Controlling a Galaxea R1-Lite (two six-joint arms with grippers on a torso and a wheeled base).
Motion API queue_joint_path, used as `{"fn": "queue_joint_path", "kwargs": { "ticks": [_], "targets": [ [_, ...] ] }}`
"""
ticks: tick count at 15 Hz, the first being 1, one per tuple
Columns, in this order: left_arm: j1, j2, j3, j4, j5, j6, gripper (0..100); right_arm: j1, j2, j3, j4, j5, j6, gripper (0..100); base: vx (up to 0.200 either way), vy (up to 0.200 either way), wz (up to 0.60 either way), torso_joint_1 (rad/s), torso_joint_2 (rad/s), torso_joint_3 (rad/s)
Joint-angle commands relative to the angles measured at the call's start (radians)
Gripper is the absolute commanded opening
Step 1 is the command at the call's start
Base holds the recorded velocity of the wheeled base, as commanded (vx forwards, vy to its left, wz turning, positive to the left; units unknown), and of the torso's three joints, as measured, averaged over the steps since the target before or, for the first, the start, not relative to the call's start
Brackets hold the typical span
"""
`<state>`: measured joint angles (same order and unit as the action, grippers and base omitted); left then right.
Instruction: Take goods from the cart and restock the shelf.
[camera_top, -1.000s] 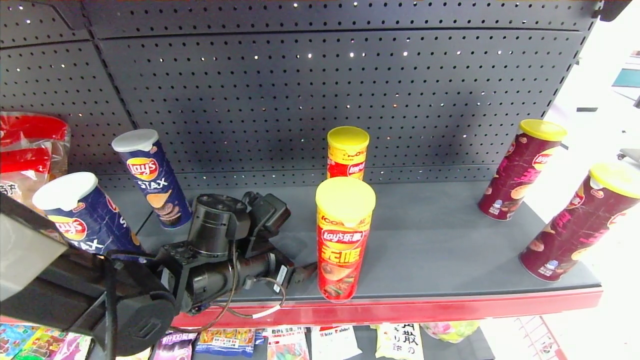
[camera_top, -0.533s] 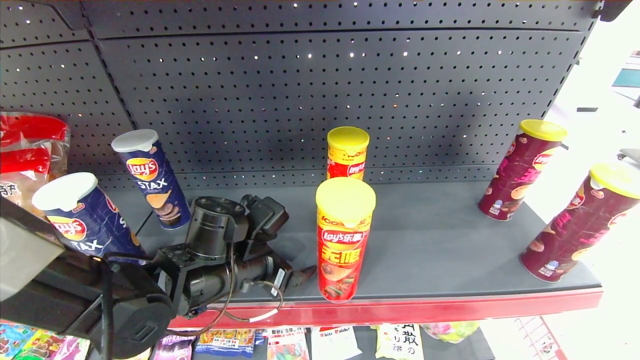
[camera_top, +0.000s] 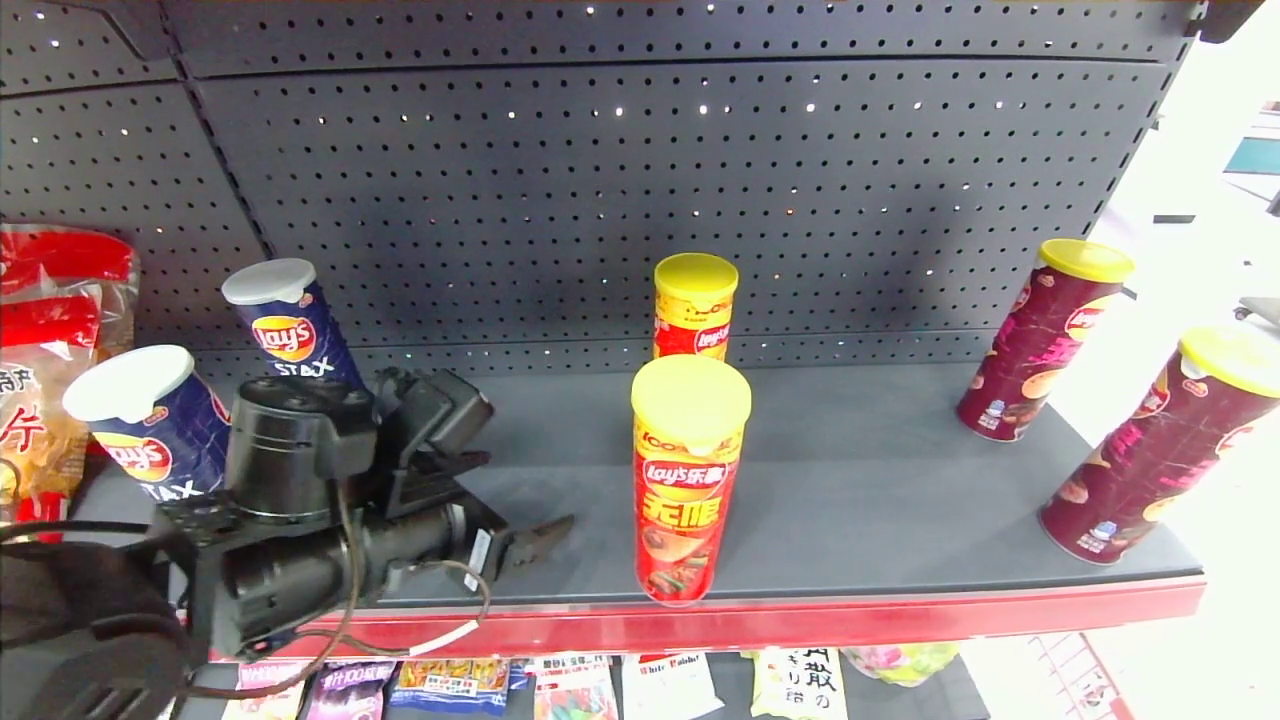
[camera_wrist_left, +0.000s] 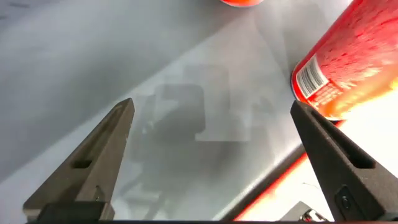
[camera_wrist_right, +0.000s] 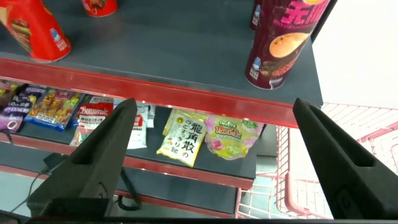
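Left gripper (camera_top: 515, 495) sits low over the grey shelf deck with red front lip (camera_top: 860, 490), lower left of the head view. Its jaws are spread wide with nothing between them; the left wrist view (camera_wrist_left: 214, 168) shows only bare deck in the gap. Just right of it, apart and not touching, stands the tall red chip can with yellow lid (camera_top: 688, 490), close to the front lip at frame centre. A second red-and-yellow can (camera_top: 695, 305) stands behind it by the pegboard. Two dark blue cans with white lids (camera_top: 290, 320) (camera_top: 140, 420) stand at left, close behind the left wrist. Two maroon cans with yellow lids (camera_top: 1050, 335) (camera_top: 1160, 450) stand at right, the nearer one by the deck's front corner. Right gripper (camera_wrist_right: 214, 155) hangs out in front of the lip, jaws parted and empty, with flat snack packets on the lower shelf (camera_wrist_right: 186, 134) beyond. Judgement: both grippers are free for another item. Risks: a sideways swing of the left arm could catch the blue cans with the wrist. The outer fingertip could clip the front red can, which is tall, narrow-based and near the lip, so it would likely topple off.
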<state>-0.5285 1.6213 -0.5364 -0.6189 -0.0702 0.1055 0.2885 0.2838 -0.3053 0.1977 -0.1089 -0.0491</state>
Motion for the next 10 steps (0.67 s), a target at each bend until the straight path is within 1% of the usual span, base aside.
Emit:
{"fn": "queue_joint_path", "kwargs": {
  "ticks": [1,2,3,4,5,6,7,8,9,10],
  "targets": [
    [0.082,-0.416,-0.002,0.298,0.000,-0.003,100,0.000,-0.023,0.012,0.000,-0.005,0.000,100,0.000,0.000,0.00,0.000,0.00,0.000],
    [0.088,-0.465,0.001,0.346,0.001,-0.003,100,-0.002,-0.029,0.015,0.000,-0.006,-0.001,100,0.000,0.000,0.00,0.000,0.00,0.000],
    [0.116,-0.684,0.007,0.553,0.018,-0.006,100,-0.005,-0.046,0.022,0.005,-0.008,-0.012,100,0.000,0.000,0.00,0.000,0.00,0.000],
    [0.147,-0.817,0.001,0.697,0.041,-0.006,100,-0.015,-0.051,0.022,0.025,-0.023,-0.015,100,0.000,0.000,0.00,0.000,0.00,0.000],
    [0.163,-0.888,-0.008,0.775,0.053,-0.007,100,-0.029,-0.052,0.018,0.040,-0.043,-0.015,100,0.000,0.000,0.00,0.000,0.00,0.000],
    [0.209,-1.049,-0.033,0.958,0.073,-0.013,100,-0.066,-0.045,0.002,0.077,-0.072,-0.015,100,0.000,0.000,0.00,0.000,0.00,0.000],
    [0.252,-1.178,-0.043,1.102,0.081,-0.043,100,-0.091,-0.040,-0.015,0.094,-0.075,-0.015,100,0.000,0.000,0.00,0.000,0.00,0.000],
    [0.291,-1.288,-0.040,1.219,0.084,-0.075,100,-0.115,-0.045,-0.020,0.115,-0.078,-0.015,100,0.000,0.000,0.00,0.000,0.00,0.000],
    [0.309,-1.336,-0.034,1.265,0.090,-0.089,100,-0.131,-0.052,-0.020,0.126,-0.078,-0.015,100,0.000,0.000,0.00,0.000,0.00,0.000],
    [0.357,-1.433,-0.007,1.352,0.119,-0.109,100,-0.180,-0.081,-0.015,0.141,-0.080,-0.017,100,0.000,0.000,0.00,0.000,0.00,0.000]
  ]
}}
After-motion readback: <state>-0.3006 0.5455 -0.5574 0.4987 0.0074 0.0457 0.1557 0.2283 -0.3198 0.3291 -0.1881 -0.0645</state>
